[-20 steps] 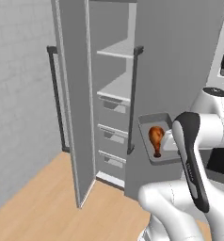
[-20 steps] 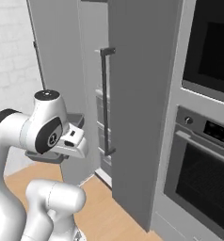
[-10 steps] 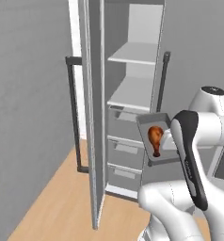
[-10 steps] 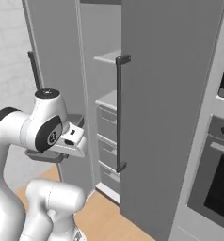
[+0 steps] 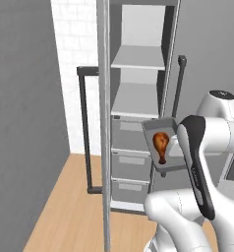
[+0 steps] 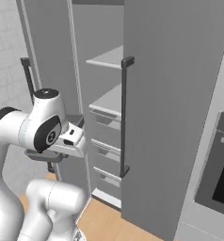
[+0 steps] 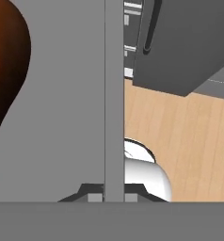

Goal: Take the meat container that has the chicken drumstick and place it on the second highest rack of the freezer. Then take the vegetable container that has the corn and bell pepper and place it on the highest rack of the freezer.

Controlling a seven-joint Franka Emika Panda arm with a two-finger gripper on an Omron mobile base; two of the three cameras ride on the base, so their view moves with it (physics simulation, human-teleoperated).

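The gripper (image 7: 114,195) is clenched on the rim of the meat container (image 5: 164,143), a shallow grey tray held up in the air in front of the open freezer (image 5: 138,106). In the hand view the tray's wall runs as a grey strip straight up from between the fingertips. The chicken drumstick (image 5: 160,144) lies inside the tray, its rounded end up and its thin bone end pointing down in the left base view; in the hand view it shows as a glossy brown shape at the left edge. The tray hangs at about the height of the top drawer (image 5: 130,135), just below the lower shelf (image 5: 136,102) and well below the highest rack (image 5: 138,58). Both freezer doors stand open, their dark bar handles (image 6: 124,117) showing, above a wooden floor (image 5: 70,206).
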